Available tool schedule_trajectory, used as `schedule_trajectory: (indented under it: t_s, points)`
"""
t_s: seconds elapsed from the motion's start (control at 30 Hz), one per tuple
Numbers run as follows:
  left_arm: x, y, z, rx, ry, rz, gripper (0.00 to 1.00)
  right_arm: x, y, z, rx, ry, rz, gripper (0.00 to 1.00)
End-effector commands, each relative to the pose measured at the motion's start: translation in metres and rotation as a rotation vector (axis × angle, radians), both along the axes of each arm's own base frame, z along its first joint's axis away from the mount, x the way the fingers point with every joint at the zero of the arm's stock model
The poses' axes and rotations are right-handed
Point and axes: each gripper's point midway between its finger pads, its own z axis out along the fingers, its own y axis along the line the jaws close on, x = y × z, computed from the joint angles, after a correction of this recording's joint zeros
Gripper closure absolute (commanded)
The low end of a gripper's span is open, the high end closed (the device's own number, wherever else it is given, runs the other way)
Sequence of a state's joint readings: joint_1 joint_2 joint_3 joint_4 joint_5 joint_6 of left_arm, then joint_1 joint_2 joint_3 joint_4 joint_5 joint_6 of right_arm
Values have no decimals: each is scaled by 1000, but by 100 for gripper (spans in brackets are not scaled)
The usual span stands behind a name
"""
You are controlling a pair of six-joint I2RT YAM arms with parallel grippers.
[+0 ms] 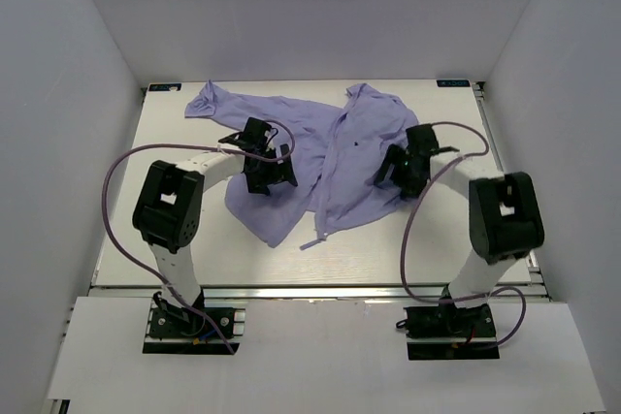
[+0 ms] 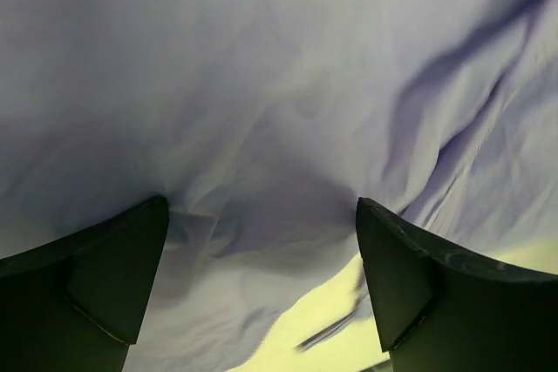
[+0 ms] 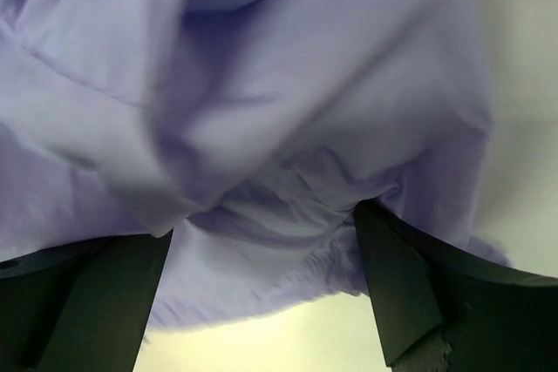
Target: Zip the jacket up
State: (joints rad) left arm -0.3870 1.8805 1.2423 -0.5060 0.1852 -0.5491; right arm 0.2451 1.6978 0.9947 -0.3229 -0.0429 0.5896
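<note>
white tabletop (image 1: pixel 359 259) w/ thin, wrinkled lavender jacket (image 1: pixel 310 143) sprawled, soft folds.

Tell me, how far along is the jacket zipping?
Barely started. Nothing looks zipped: the jacket lies crumpled, its front edges apparently apart. In hand: the left gripper and right gripper, both open, hover over its fabric. Left: joining the zip and pulling it up.

The top camera looks down from high behind the near edge over the whole table (image 1: pixel 359 251). Both wrist cameras face the jacket (image 1: pixel 364 133) very closely; all three views share its fabric.
</note>
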Motion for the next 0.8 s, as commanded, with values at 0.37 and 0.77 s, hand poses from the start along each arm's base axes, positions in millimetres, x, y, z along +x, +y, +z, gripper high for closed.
schedule_trajectory:
  t_s: [0.37,0.77]
  points:
    - [-65,-122,40,-300,37,-225,2,62,-70,64,-38,-175,61,11]
    - [-86,-45,110,-136,-173,-26,2,-68,35,69,69,-199,372,11]
